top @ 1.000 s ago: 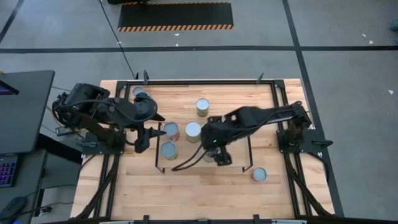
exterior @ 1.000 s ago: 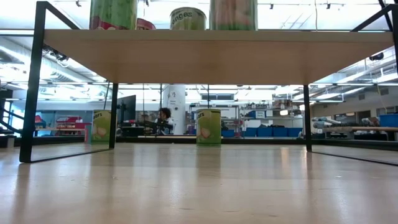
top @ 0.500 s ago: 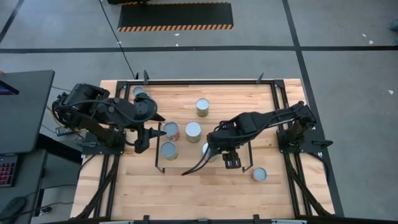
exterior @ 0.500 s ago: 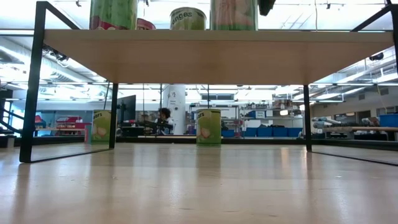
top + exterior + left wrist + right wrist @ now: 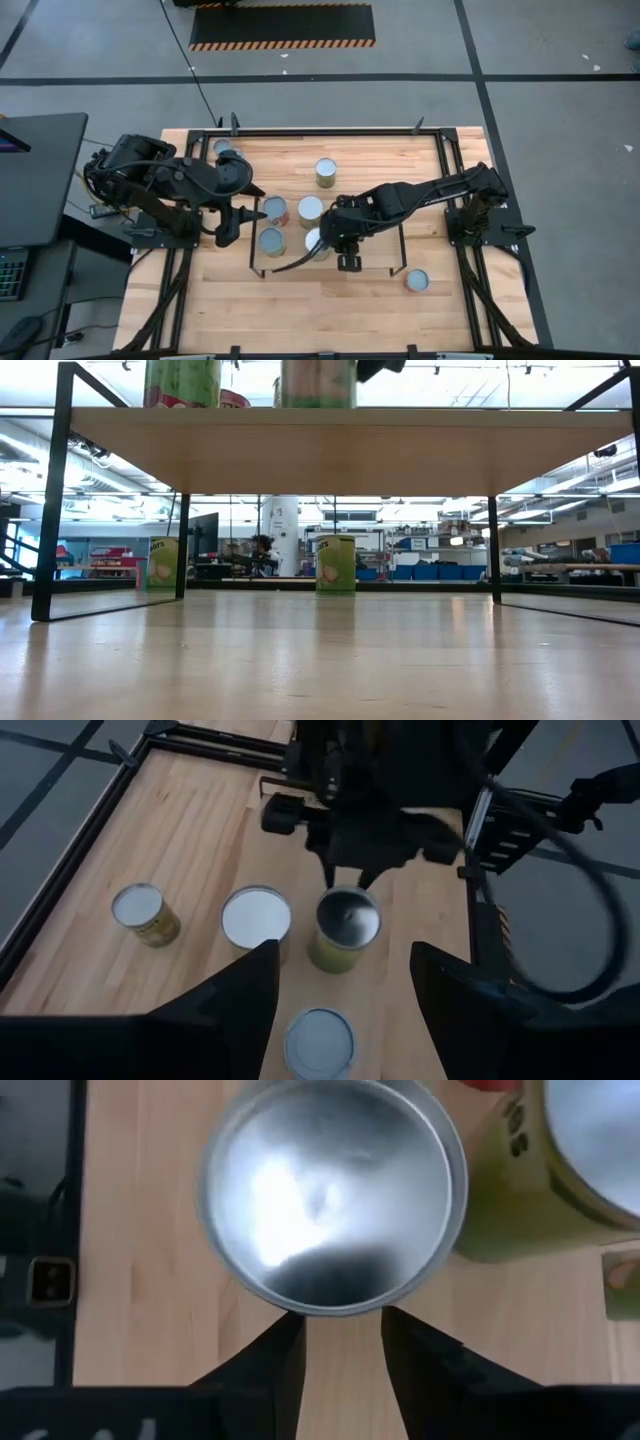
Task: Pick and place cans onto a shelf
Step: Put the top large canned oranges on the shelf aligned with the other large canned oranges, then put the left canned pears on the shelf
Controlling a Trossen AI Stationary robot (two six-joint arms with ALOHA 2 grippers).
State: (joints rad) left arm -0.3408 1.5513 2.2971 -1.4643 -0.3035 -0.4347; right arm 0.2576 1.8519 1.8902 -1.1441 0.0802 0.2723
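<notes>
The shelf (image 5: 380, 215) stands mid-table and carries several cans. My right gripper (image 5: 340, 252) hangs over its near half, open to a narrow gap, right beside an olive can (image 5: 330, 1200) with a shiny top. That can also shows in the low view (image 5: 318, 382) and the left wrist view (image 5: 345, 925). My left gripper (image 5: 228, 228) waits open at the shelf's left frame end with nothing between its fingers. Other cans (image 5: 275, 210) (image 5: 310, 210) (image 5: 271, 241) stand upright on the board. My right gripper meets the olive can with its two fingertips (image 5: 290, 1330) against the upper rim on the can's right side (image 5: 352, 372); the can is not between the fingers. The fingers come from above, slanting in from the table's right. The can stands upright on the shelf board.
Four cans stand on the tabletop itself: two far left (image 5: 228, 152), one far middle (image 5: 325, 172), one near right (image 5: 416, 281). The shelf's black frame ends (image 5: 255, 245) (image 5: 400, 240) rise at either side. Bare wood lies along the near edge.
My right gripper has swung out toward the near right, then come back toward the table's left. The olive can has slid left along the shelf board, staying upright, and now stands closer to the other cans.
</notes>
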